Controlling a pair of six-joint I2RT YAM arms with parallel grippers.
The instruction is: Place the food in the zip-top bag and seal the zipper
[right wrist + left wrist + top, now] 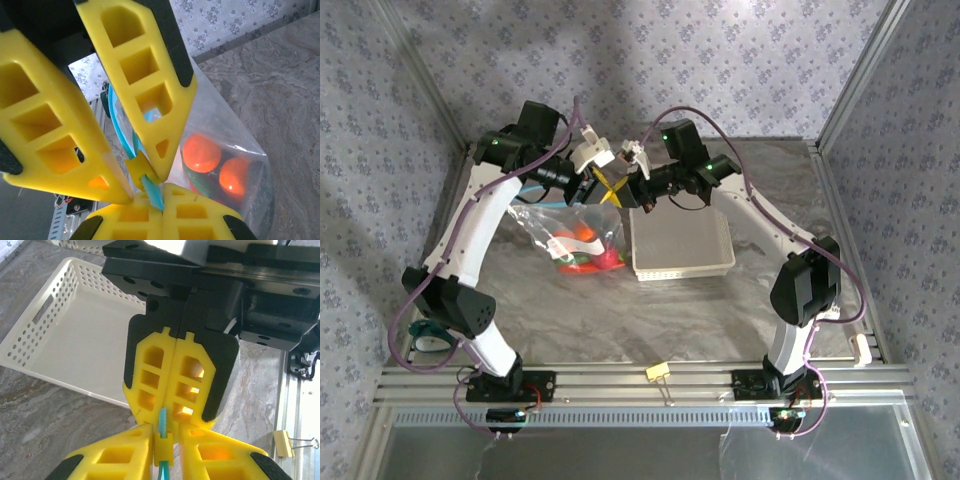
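1. Your left gripper [162, 440] is pinched almost closed on the zipper [151, 194]; the light blue strip sits between its yellow pads, and little more than the strip's own thickness parts the jaws.
2. Your right gripper [160, 202] is clamped fully closed on the same strip, tip to tip with the left; I judge they meet there so that one can anchor the mouth while the other presses along it.
3. The zip-top bag [545, 222] hangs from that shared pinch toward the table [720, 320], just left of the white basket [680, 245]; holding it by the mouth lets the load draw the clear walls straight.
4. The food [201, 152] lies at the bottom of the bag, orange rounds against green and red pieces; the basket looks empty, so loading seems done and sealing is the step in hand.
5. You cannot tell from here how much of the zipper is already pressed together; watch that the thin strip does not slide out sideways.
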